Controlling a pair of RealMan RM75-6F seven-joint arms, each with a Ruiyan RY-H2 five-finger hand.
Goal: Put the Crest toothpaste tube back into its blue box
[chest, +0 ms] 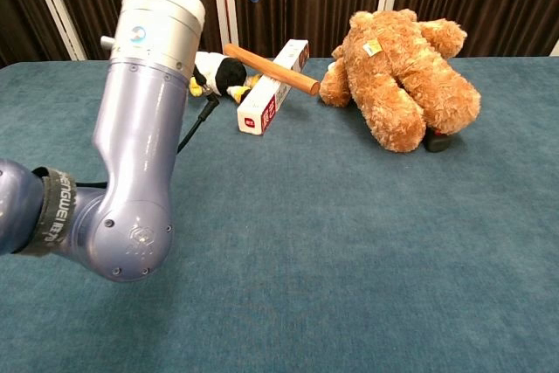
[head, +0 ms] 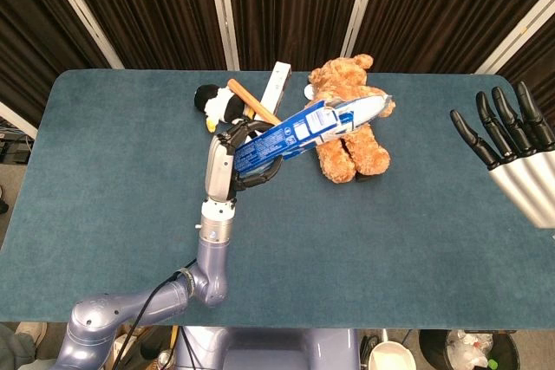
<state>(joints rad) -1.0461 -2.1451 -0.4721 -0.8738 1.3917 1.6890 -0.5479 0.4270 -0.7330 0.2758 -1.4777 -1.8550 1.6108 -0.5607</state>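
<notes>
Blue box (head: 303,130) held aloft over the table (head: 113,171), its far end pointing toward 2 o'clock above the teddy bear (head: 347,119). Left hand (head: 232,158) grips its lower end. Right hand (head: 512,140), at 3 o'clock, fingers spread, holding nothing. Toothpaste tube not discernible.

Left hand (head: 232,160): grips the long blue Crest toothpaste box (head: 299,131), held tilted above the teal table (head: 113,171).
Right hand (head: 507,140): fingers spread, holding nothing.
Beneath the box: brown plush teddy bear (head: 351,140), penguin plush toy (head: 217,103), wooden stick (head: 247,97).
</notes>
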